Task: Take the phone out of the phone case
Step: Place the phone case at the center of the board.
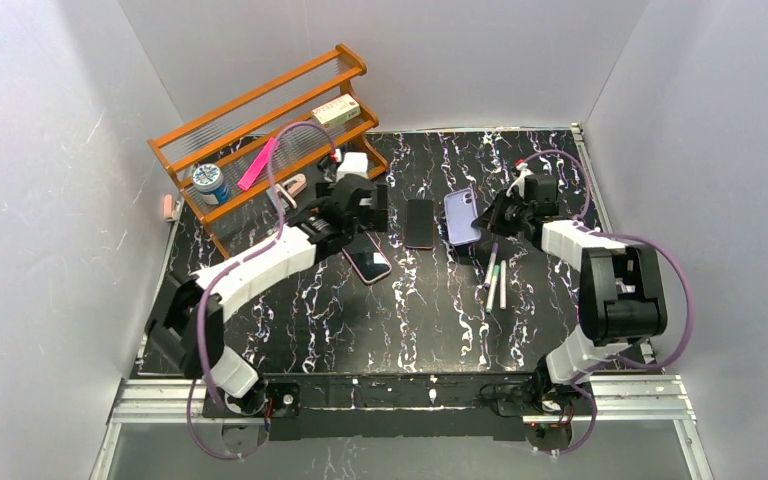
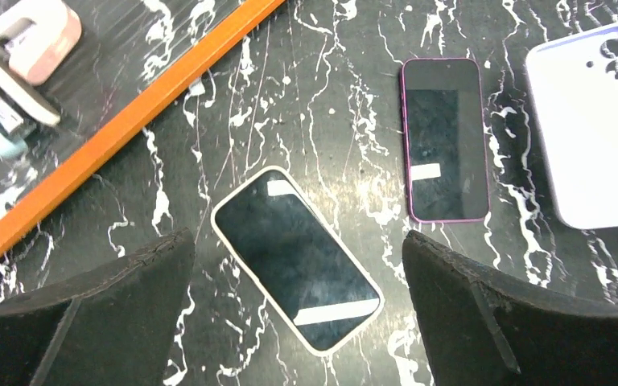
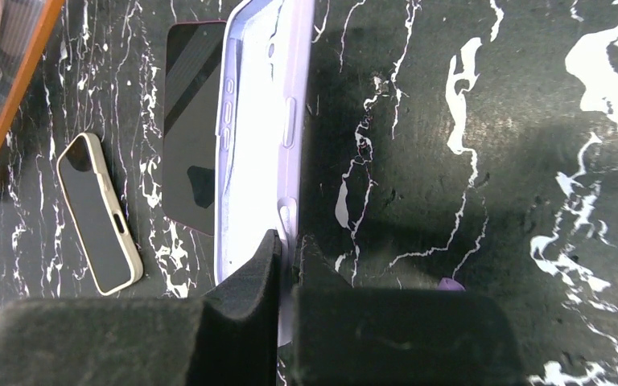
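A lilac phone case [image 1: 462, 215] stands tilted on its edge at the back right of the table. My right gripper [image 1: 490, 218] is shut on its side wall. In the right wrist view the case [image 3: 261, 137] shows an empty inside, with the gripper [image 3: 288, 257] pinching its rim. A dark phone with a magenta rim [image 1: 419, 222] lies flat just left of the case; it also shows in the left wrist view [image 2: 444, 138]. A second phone in a cream case [image 2: 296, 257] lies screen up. My left gripper [image 2: 298, 322] is open above it, touching nothing.
An orange wooden shelf [image 1: 260, 130] with a small jar [image 1: 208, 182] and a pink item stands at the back left; its rail [image 2: 129, 121] runs close to my left gripper. Three pens [image 1: 495, 275] lie in front of the lilac case.
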### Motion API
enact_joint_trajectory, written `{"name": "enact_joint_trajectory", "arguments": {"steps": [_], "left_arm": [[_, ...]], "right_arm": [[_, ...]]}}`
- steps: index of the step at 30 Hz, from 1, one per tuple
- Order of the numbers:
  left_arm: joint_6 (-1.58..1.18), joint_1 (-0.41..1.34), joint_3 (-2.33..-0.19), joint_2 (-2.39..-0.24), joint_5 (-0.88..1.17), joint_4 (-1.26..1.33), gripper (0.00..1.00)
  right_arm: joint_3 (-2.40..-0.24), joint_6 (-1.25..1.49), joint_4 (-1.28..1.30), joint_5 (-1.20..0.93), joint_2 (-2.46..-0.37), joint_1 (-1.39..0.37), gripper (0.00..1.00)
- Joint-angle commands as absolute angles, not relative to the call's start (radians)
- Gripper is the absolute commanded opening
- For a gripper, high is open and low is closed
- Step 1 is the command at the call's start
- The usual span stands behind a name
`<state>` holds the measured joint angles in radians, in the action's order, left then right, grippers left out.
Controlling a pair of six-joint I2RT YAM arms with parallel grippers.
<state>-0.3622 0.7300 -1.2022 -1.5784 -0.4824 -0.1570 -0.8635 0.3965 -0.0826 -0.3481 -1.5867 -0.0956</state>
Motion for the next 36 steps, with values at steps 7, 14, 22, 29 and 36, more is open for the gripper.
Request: {"name": "enact_joint_trajectory", "arguments": {"steps": [7, 14, 22, 29, 36], "left_arm": [[-0.557, 0.593, -1.020, -1.254, -0.272, -0.201, 0.98], [-0.595, 0.529, -0.952, -1.209, -0.258, -0.254, 0.98], [-0.671, 0.515, -0.927, -1.218, -0.248, -0.248, 0.98], [-0.735, 0.515, -0.922, -1.264, -0.205, -0.207, 0.98], [-0.756, 0.523, -0.957, -1.366, -0.223, -0.234, 0.98]], "right_arm": [[-0.914, 0.507, -0.260, -0.426, -1.737, -0.107, 0.01], [-0.902, 0.548, -0.312, -0.431, -1.784, -0.133, 0.01], [-0.870, 0.545, -0.313, -0.425, -1.775, -0.147, 0.31], [-0.830, 0.513, -0.299, -0.442, -1.744, -0.152, 0.56], [-0.814, 0.426, -0.209, -0.311, -1.654, -0.151, 0.75]]}}
